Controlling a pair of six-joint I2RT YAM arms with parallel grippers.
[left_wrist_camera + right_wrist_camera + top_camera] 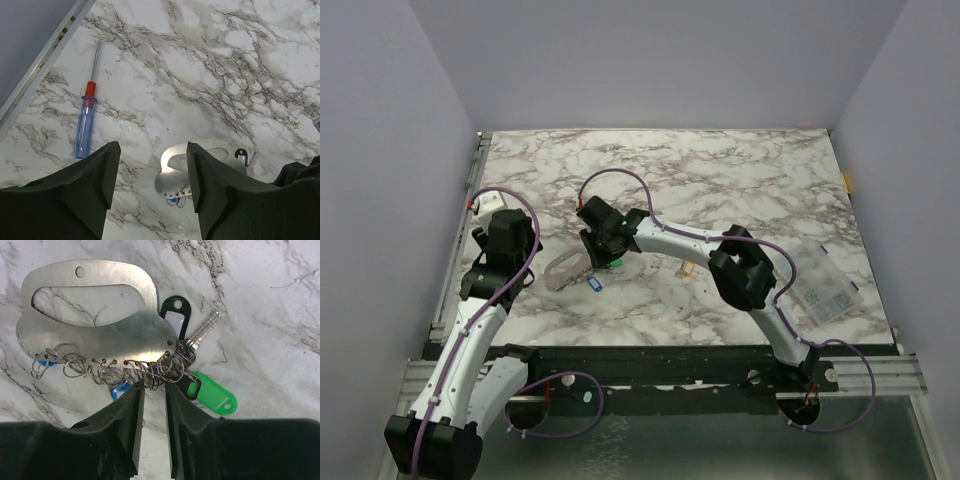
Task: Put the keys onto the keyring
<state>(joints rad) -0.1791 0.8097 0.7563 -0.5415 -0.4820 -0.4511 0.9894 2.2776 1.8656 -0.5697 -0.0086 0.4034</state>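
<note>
Steel keyring plate [100, 335] lay flat, wire rings [75, 365] along its edge, silver key [202, 332] and green tag [215, 397] lay beside one end

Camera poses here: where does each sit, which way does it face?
Top external: above and behind the bases, looking down on the marble table; left arm and right arm show.
Left wrist: on the left arm, facing down past the left tool at a screwdriver.
Right wrist: close above the metal ring plate, facing down; right tool shows.
Shared: both wrist views see the plate.
</note>
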